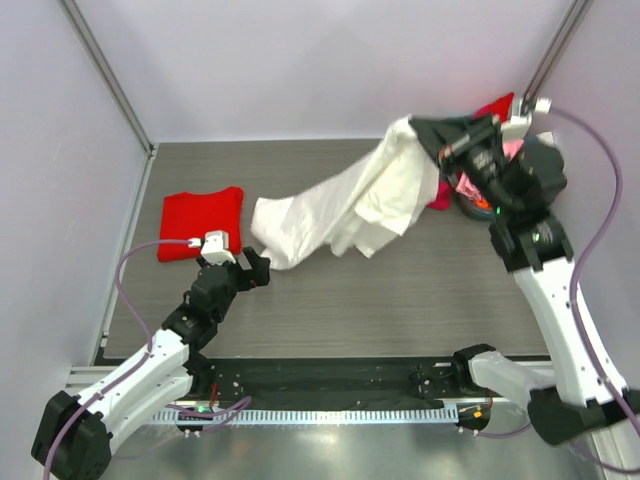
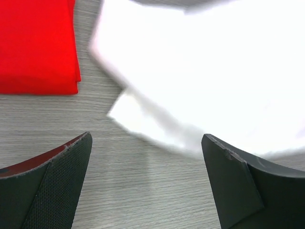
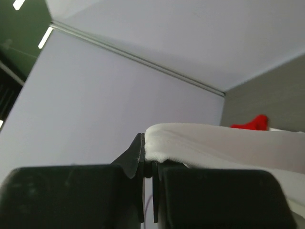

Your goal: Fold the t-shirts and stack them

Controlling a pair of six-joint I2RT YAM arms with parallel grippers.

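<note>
A large white t-shirt (image 1: pixel 345 205) hangs from my right gripper (image 1: pixel 420 132), which is shut on its upper edge and holds it raised at the back right; its lower end trails on the table. In the right wrist view the white cloth (image 3: pixel 219 143) is pinched between the shut jaws of that gripper (image 3: pixel 148 162). A folded red t-shirt (image 1: pixel 201 221) lies flat at the left; it also shows in the left wrist view (image 2: pixel 38 45). My left gripper (image 1: pixel 258 268) is open and empty, low over the table just before the white shirt's trailing corner (image 2: pixel 143 119).
A basket (image 1: pixel 478 205) with pink and red cloth (image 1: pixel 497 108) stands at the back right, mostly hidden behind my right arm. Walls close the back and both sides. A black rail (image 1: pixel 330 385) runs along the near edge.
</note>
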